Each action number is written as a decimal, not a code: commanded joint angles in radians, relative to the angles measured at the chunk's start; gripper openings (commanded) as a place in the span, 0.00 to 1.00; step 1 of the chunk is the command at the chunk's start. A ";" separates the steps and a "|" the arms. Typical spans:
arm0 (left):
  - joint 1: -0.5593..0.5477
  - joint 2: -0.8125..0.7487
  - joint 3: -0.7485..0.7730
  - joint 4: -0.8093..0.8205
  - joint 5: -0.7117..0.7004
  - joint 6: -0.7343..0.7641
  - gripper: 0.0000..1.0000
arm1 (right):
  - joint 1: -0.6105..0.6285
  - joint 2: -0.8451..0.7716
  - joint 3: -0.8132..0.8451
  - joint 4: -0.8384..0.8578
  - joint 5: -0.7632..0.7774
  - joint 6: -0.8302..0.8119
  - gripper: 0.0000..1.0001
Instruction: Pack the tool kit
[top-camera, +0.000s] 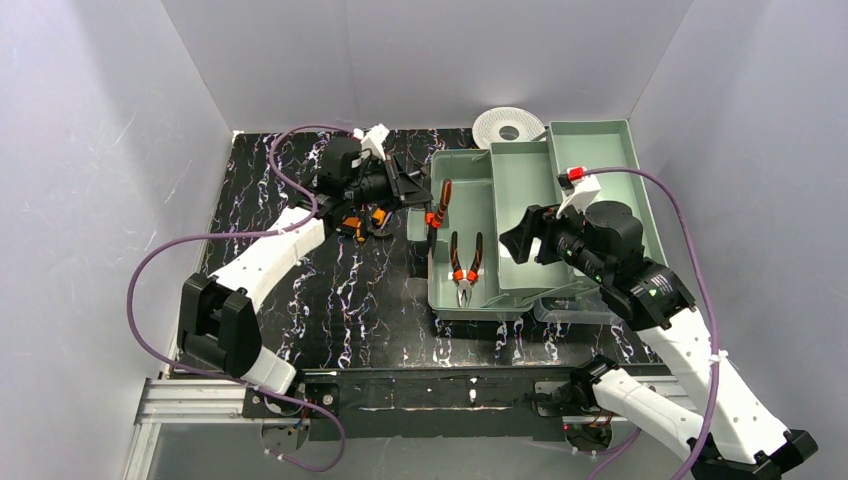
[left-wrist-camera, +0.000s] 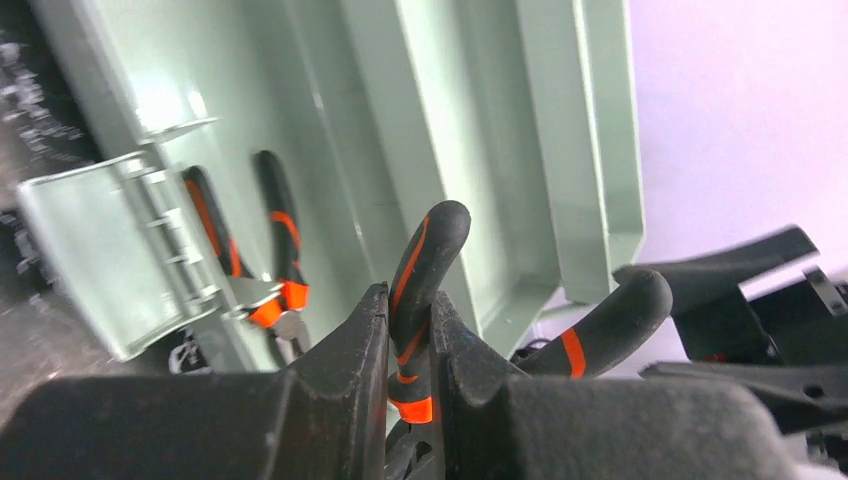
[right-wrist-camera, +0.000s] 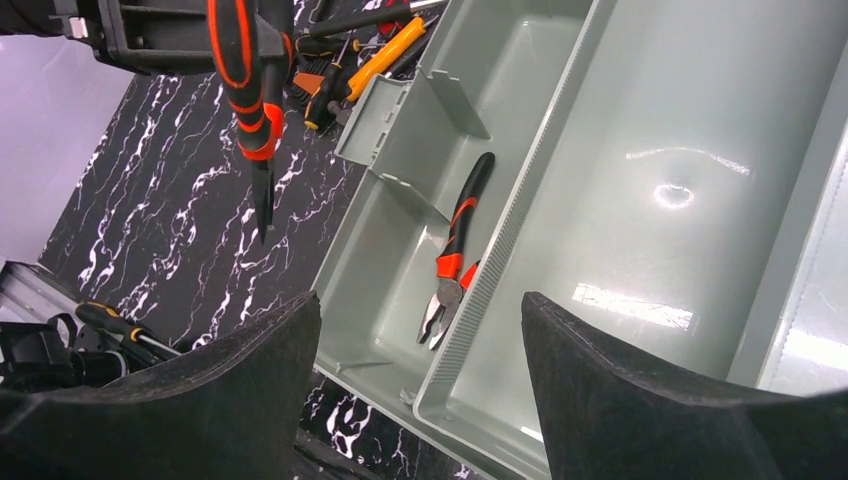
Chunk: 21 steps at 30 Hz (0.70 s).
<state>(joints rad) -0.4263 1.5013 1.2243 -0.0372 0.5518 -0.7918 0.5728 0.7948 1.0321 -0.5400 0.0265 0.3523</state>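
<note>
1. The black, white-veined marble table fills the floor between pale walls.
2. The tool box sits open on the right half of the table. It is pale green plastic, rectangular and split by straight walls into a narrow left bay, a wider middle bay and a raised section at the far right. A hinged flap hangs out from its left wall.
3. The right gripper hovers over the near part of the box, its jaws wide apart and holding nothing. It covers part of the middle bay in the overhead view.
4. The left gripper reaches in from the left, its jaws clamped on one handle of the held pliers.
5. The white round spool lies just behind the box at the far wall.
6. The held pliers have black handles with orange bands and hang nose down above the box's left edge.
7. A second pair of pliers, black and orange, lies flat in the left bay, nose toward the arms.
8. Loose tools, orange and black, lie on the table under the left arm.
9. A black-and-orange screwdriver lies near the rail
</note>
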 joint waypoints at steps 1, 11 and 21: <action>-0.048 -0.017 0.023 0.167 0.112 0.027 0.00 | 0.004 -0.039 -0.020 0.062 0.017 -0.007 0.80; -0.152 0.015 0.018 0.236 0.075 0.064 0.00 | 0.004 -0.170 -0.125 0.149 0.088 -0.031 0.80; -0.300 0.176 0.216 0.135 -0.146 0.047 0.00 | 0.004 -0.254 -0.142 0.143 0.321 0.016 0.80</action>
<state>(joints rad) -0.6842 1.6539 1.3304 0.1135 0.4950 -0.7254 0.5728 0.5838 0.8902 -0.4389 0.1802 0.3389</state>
